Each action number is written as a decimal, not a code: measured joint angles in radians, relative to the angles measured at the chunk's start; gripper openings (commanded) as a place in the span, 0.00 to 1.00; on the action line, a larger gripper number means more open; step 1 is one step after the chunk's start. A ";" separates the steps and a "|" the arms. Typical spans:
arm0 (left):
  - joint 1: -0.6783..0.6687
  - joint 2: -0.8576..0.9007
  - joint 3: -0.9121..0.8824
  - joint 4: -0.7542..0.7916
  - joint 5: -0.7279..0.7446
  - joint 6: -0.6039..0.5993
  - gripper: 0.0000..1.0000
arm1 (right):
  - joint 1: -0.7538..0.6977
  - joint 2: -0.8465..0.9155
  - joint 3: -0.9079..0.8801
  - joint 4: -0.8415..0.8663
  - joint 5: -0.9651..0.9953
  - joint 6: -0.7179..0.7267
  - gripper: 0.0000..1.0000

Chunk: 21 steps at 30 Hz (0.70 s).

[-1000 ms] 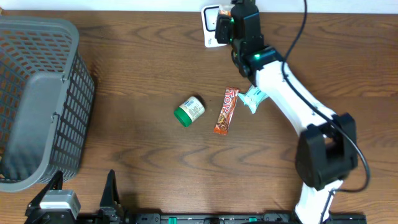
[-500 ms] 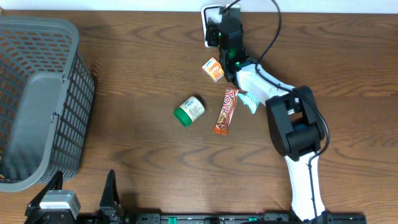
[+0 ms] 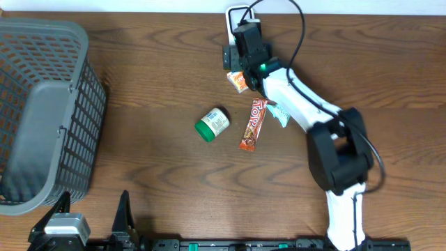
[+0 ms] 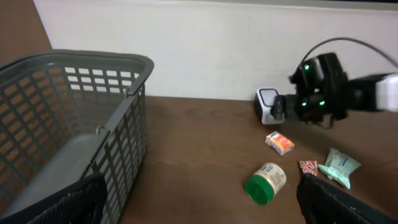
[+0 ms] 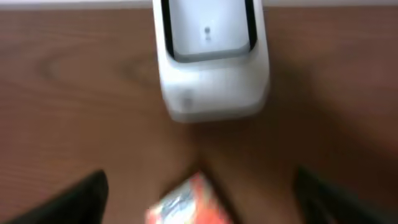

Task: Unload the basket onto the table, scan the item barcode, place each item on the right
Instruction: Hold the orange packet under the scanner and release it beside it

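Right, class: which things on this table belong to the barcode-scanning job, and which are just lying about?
Part of the job: scanner; small orange box lying in front of it.

Lying about: green-lidded jar; candy bar; teal packet; grey basket.

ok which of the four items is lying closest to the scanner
The small orange box, right in front of the white scanner; the green-lidded jar, candy bar and mint packet all lie farther down the table.
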 measured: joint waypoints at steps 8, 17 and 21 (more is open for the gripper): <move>0.000 0.000 0.000 0.000 0.000 0.000 0.98 | 0.026 -0.061 0.007 -0.138 -0.056 0.205 0.99; 0.000 0.000 0.000 0.001 0.000 0.000 0.98 | 0.025 0.041 0.006 -0.134 -0.002 0.492 0.99; 0.000 0.000 0.000 0.000 0.000 0.000 0.98 | 0.026 0.045 0.006 -0.130 0.014 0.607 0.99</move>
